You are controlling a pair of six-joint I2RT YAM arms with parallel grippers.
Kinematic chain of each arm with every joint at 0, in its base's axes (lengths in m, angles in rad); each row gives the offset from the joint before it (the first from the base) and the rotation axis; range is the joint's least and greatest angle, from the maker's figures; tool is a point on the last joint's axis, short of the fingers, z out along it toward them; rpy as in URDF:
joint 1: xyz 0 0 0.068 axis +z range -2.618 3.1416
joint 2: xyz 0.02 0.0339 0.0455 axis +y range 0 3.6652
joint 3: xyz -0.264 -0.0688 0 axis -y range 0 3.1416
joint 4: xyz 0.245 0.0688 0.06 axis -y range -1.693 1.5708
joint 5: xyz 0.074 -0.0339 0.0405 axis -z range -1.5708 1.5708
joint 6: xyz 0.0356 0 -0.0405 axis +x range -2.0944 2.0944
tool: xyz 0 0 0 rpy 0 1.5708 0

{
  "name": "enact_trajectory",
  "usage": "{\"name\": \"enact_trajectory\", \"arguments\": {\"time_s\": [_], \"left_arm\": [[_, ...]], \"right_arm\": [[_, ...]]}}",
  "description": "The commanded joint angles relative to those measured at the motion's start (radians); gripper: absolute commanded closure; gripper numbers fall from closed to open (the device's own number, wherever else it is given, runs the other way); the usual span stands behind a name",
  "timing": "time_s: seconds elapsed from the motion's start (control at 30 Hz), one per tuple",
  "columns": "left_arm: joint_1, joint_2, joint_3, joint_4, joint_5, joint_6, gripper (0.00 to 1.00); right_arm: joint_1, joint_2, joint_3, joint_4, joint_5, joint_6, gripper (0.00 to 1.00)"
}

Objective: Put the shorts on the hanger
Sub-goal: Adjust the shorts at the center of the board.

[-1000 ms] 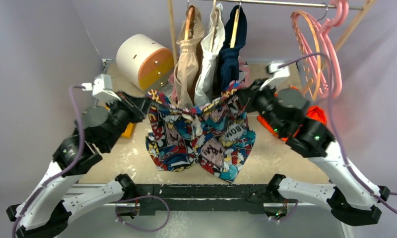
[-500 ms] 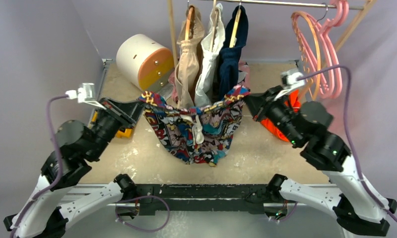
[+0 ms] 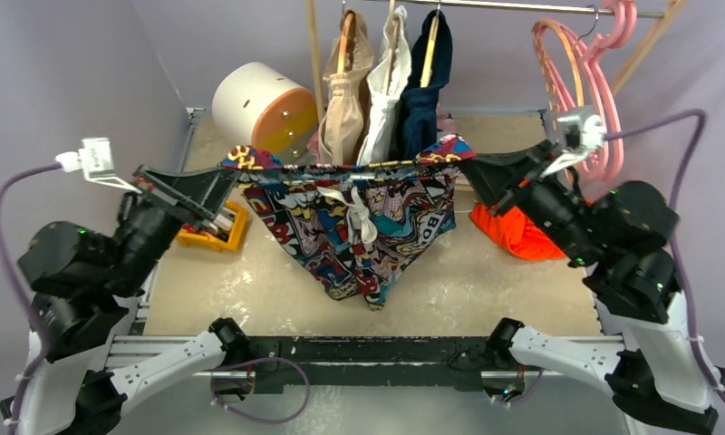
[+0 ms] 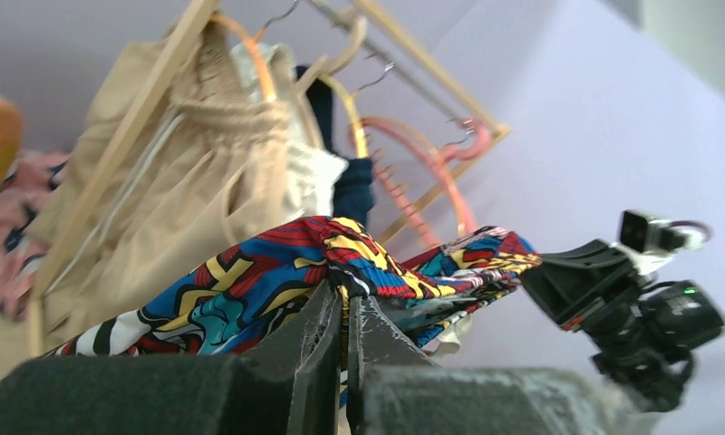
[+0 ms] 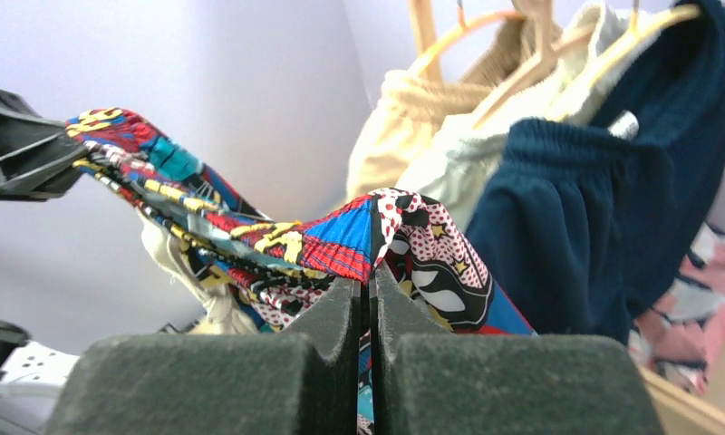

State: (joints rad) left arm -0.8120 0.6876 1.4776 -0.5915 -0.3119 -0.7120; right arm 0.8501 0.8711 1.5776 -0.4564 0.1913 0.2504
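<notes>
Shorts (image 3: 350,222) hang stretched by the waistband above the desk (image 3: 241,290), in front of the clothes on the rail (image 3: 504,7). The left hand (image 3: 227,174) pinches one corner and the right hand (image 3: 468,165) the other, each pressed tight on fabric. The hanger (image 3: 569,72) hangs from the rail at far right, apart from the shorts.

Soft even light, faint shadows; both wrist views blur their near foreground.

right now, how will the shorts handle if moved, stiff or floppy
Probably floppy: the shorts sag into a point between the left gripper and right gripper. Likely light, since pinched corners carry them. The white drawstring may swing and snag.
</notes>
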Motion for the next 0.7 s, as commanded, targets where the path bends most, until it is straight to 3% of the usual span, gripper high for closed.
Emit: {"name": "enact_trajectory", "arguments": {"time_s": [0.0,0.3,0.53,0.67], "left_arm": [[0.005,-0.019,0.074,0.117,0.074,0.014,1.00],[0.005,-0.116,-0.244,0.098,-0.026,-0.050,1.00],[0.005,-0.062,-0.525,-0.006,-0.242,-0.138,1.00],[0.005,-0.033,-0.667,0.008,-0.280,-0.198,1.00]], "right_arm": [[-0.005,-0.062,0.015,0.099,-0.080,-0.043,1.00],[-0.005,-0.107,-0.339,0.106,-0.003,0.035,1.00],[-0.006,-0.027,-0.598,0.191,0.140,0.193,1.00],[-0.006,0.011,-0.728,0.235,0.166,0.272,1.00]]}}
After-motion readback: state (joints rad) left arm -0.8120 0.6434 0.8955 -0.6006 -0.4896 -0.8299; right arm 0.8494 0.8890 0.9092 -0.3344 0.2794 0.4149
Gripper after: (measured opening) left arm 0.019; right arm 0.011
